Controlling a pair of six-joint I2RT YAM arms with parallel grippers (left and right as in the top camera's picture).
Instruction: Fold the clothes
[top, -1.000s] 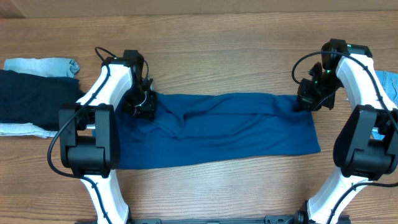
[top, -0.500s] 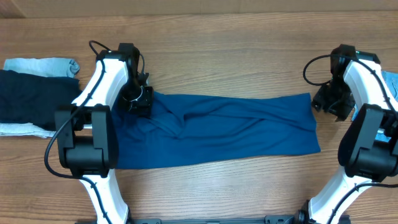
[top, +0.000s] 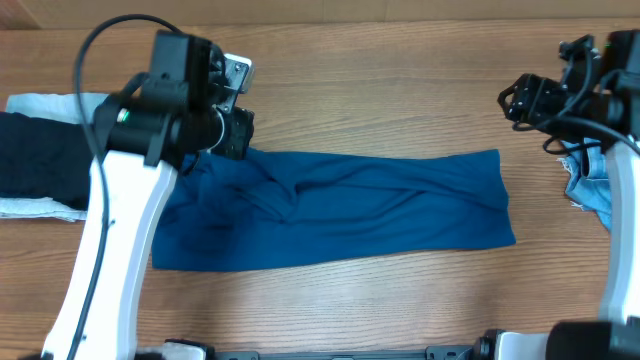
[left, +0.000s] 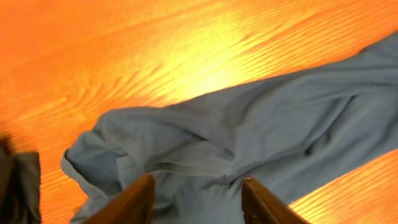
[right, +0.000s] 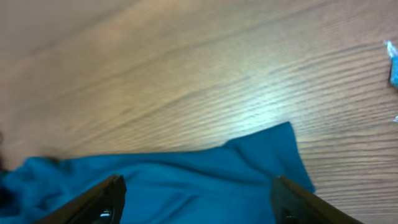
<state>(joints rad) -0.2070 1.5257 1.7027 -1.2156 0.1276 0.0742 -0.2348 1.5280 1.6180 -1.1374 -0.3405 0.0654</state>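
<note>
On table (top: 400, 80), polo shirt (top: 350, 210) in long band; left pincer (left: 198, 188), right pincer (right: 196, 183) empty.

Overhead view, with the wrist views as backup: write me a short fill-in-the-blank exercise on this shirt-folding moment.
1. The blue shirt lies in a long band on the ____ table.
2. The near-black garment lies on the ____ arm's side.
3. The right tool is ____ and grips nothing.
4. The light-blue denim piece lies on the ____ arm's side.
Missing words: wooden; left; open; right.
</note>
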